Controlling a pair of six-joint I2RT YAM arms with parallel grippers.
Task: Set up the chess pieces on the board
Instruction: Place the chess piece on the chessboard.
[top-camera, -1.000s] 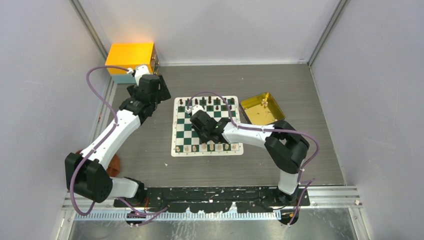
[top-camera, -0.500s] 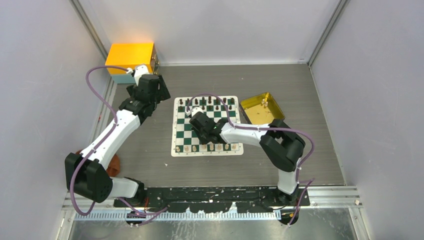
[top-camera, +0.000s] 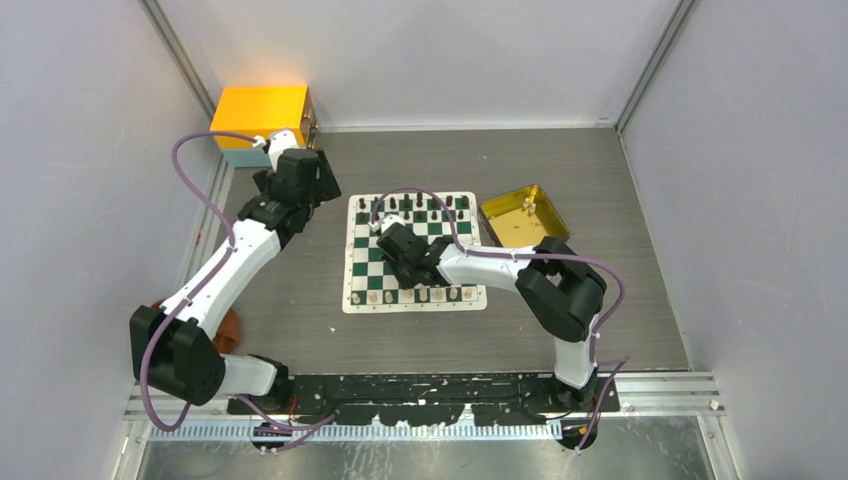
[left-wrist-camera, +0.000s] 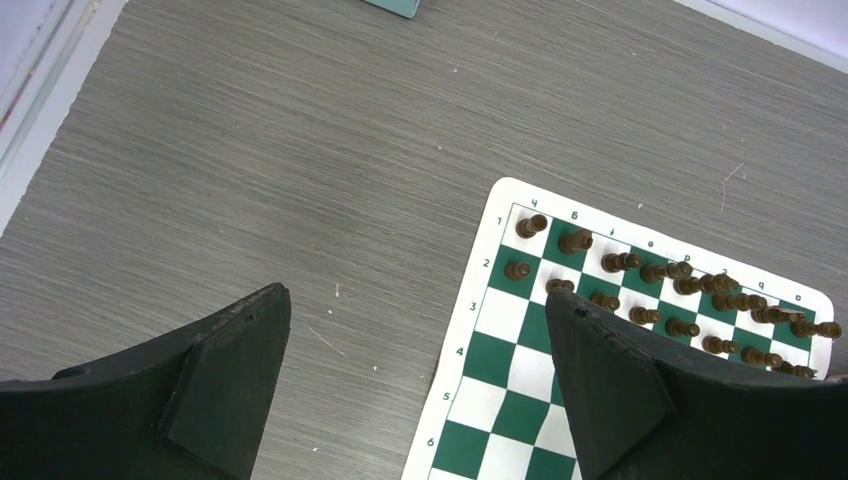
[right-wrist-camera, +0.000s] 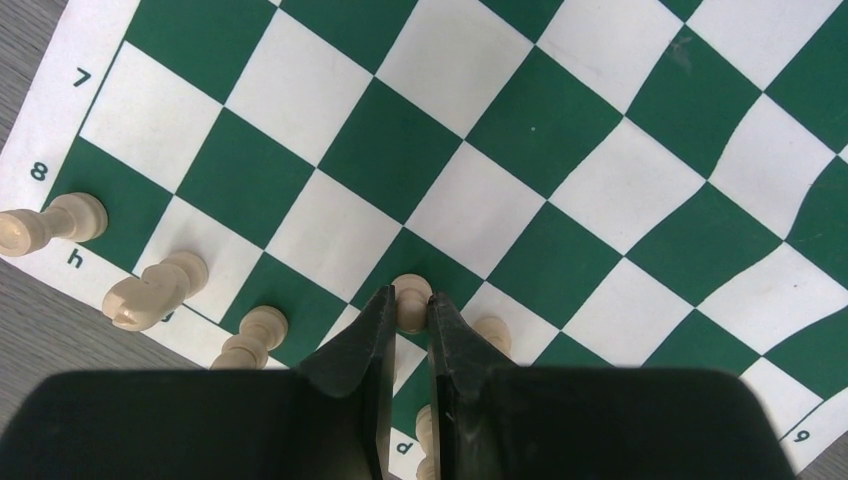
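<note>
A small pale piece (right-wrist-camera: 411, 292) with a rounded top sits pinched between the two black fingertips of the right gripper (right-wrist-camera: 410, 308). The jaws are closed snugly on it from both sides. It is over the board (right-wrist-camera: 420, 150), near the edge where the pale side is lined up. From where I stand I cannot tell whether its base rests on a square or is held just above one.

Around the gripped piece, at about 8 to 9 o'clock in the wrist view, three more pale pieces (right-wrist-camera: 150, 292) stand along the lettered border. They are a rook at the corner, then a knight, then a slimmer one. Another pale top peeks out at 4 o'clock, just beside the right finger.

From above, the green and white board lies in the middle of the table (top-camera: 600, 300). The pale row runs along its 6 o'clock edge. The dark pieces (top-camera: 415, 207) are crowded in two ranks along the 12 o'clock edge.

The right arm reaches in from 4 o'clock across the board's middle.

A gold tray (top-camera: 515, 232) sits at 2 o'clock just off the board's corner, with a few pale pieces (top-camera: 527, 205) in it. An orange box (top-camera: 262, 110) is at 10 o'clock in the far corner.

The left gripper (left-wrist-camera: 417, 300) hangs over bare table at the board's 10 o'clock. Its jaws are spread wide and hold nothing.
</note>
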